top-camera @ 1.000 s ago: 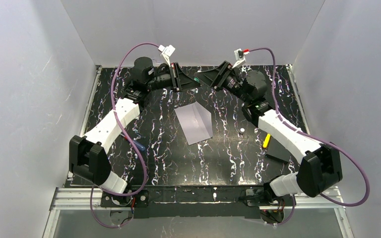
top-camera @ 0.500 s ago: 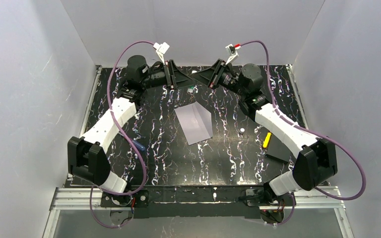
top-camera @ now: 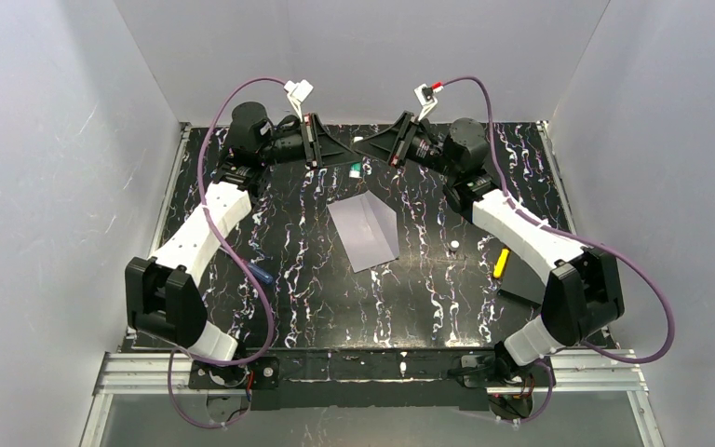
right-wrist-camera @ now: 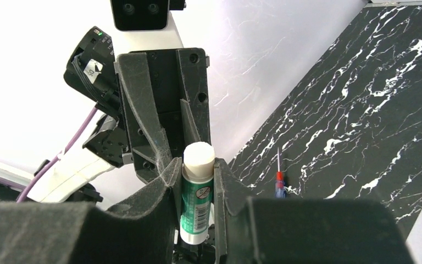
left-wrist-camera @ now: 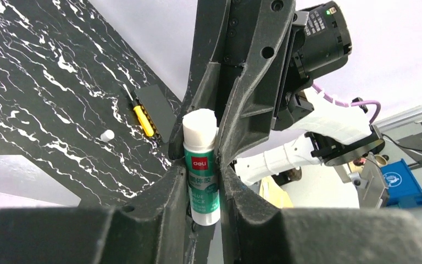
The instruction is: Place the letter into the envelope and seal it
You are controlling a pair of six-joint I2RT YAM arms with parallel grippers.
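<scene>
Currently left gripper (left-wrist-camera: 200, 165) is pinching the glue stick (left-wrist-camera: 202, 192) by its green label; right gripper (right-wrist-camera: 198, 173) is clamping the same stick from the opposite side, both meeting top centre of the overhead frame. Envelope (top-camera: 365, 233) is lying flat mid-frame, apart from them.

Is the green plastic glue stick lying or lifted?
Lifted: the left fingers and the right fingers clamp the green glue stick, off the black marbled table.
</scene>
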